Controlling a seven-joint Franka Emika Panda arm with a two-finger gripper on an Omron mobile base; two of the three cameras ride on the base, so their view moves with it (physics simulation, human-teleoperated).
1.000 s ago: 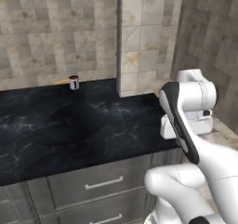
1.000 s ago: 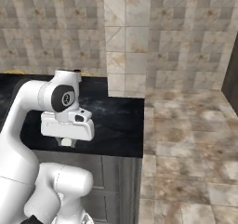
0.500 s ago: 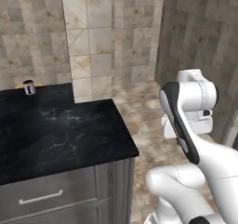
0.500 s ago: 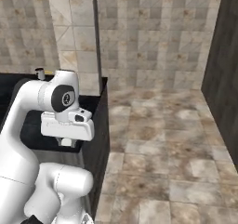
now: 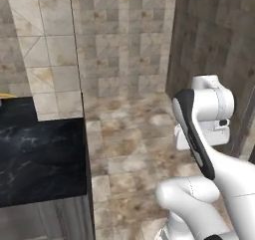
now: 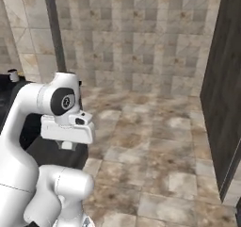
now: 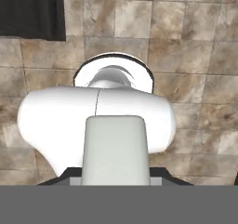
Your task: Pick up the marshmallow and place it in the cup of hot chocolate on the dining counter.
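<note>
Mottled stone floor tiles (image 5: 129, 149); glossy black counter (image 5: 40, 159).

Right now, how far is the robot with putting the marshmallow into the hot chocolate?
Only the pick-up looks done yet. The arm is folded over the base, with the gripper hanging above the tiled floor, beside the end of a black marble counter. It grips the marshmallow. Left to do: carry the marshmallow over and drop it in the cup.
</note>
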